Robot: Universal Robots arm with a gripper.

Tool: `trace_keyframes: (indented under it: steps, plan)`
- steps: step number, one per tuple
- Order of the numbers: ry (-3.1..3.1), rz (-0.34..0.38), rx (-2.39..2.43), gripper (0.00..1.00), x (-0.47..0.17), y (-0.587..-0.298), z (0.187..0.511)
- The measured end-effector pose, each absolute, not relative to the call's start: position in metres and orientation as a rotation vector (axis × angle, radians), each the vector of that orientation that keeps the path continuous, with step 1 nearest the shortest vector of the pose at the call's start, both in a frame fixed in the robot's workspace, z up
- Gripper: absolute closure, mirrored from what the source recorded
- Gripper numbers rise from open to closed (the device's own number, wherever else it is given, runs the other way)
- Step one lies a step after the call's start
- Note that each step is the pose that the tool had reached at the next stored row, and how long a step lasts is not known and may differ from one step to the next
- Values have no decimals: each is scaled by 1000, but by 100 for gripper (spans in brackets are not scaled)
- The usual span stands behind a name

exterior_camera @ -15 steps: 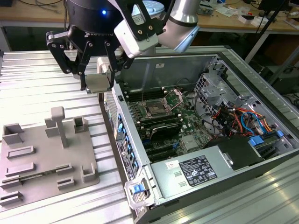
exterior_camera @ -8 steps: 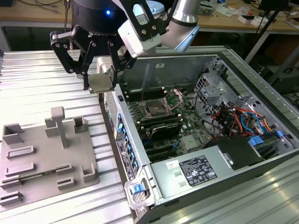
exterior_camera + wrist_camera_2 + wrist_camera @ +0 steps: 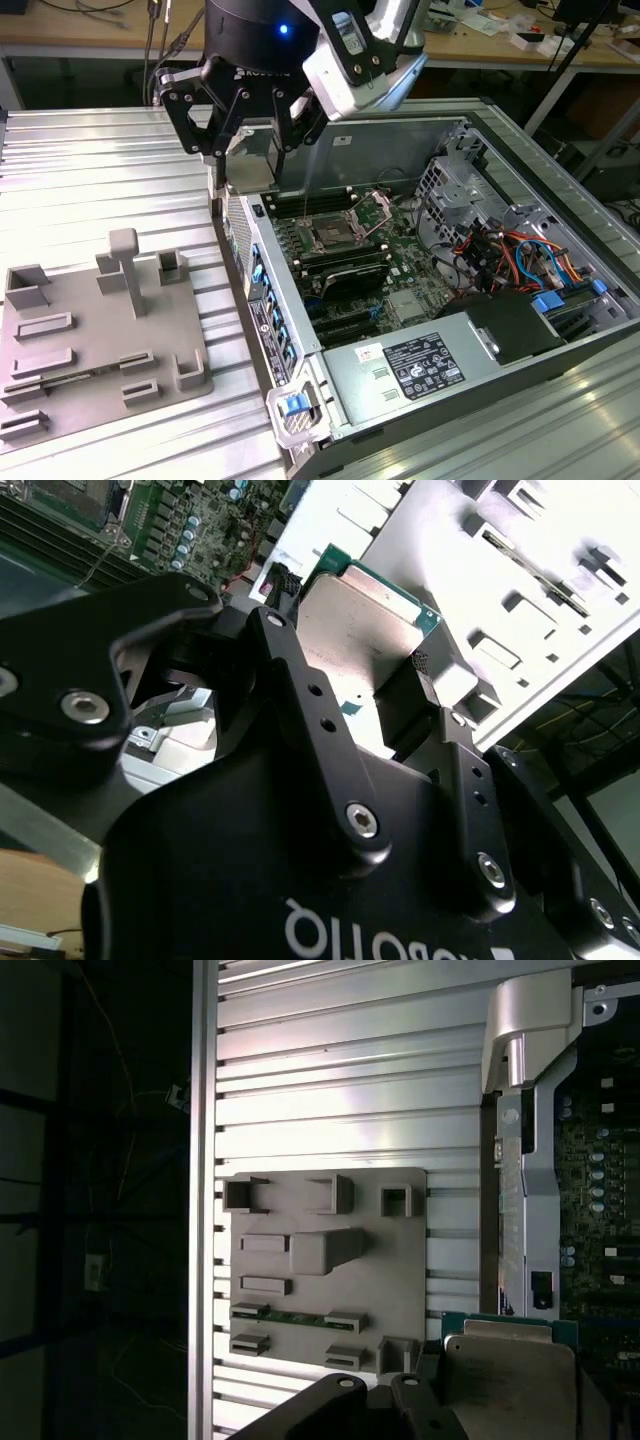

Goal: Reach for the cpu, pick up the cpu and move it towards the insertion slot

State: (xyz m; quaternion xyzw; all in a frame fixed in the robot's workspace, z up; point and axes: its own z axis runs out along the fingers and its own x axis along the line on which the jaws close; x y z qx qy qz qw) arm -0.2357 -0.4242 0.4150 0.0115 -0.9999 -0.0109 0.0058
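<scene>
The gripper [image 3: 362, 665] is closed on the cpu [image 3: 360, 630], one black finger against each of two opposite edges, with the chip held flat-side out between them in the upper middle of the second wrist view. In the exterior view the gripper [image 3: 250, 150] hangs at upper centre, over the far left corner of the open computer case [image 3: 560, 200], the cpu [image 3: 250, 165] a pale square between its fingers.

The chip looks thin, stiff and light: a matte silvery metal lid on a green board rim. It should carry easily, though smooth edges could slip under a light pinch, and its underside is probably delicate. The edges are the right place to hold it, as here.

The insertion slot [image 3: 331, 237], a silver-framed square with a dark centre and raised wire levers, sits on the green motherboard near the frame's middle, below and right of the gripper, well apart from it. At lower left lies a grey plastic fixture plate [image 3: 100, 330] with blocky recesses, on a ribbed aluminium table [image 3: 80, 170].
</scene>
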Motion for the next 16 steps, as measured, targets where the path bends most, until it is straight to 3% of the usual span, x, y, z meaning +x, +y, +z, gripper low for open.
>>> trace_keyframes:
  steps: [16]
  plan:
    - [-3130,-34,36,45,-215,-424,415]
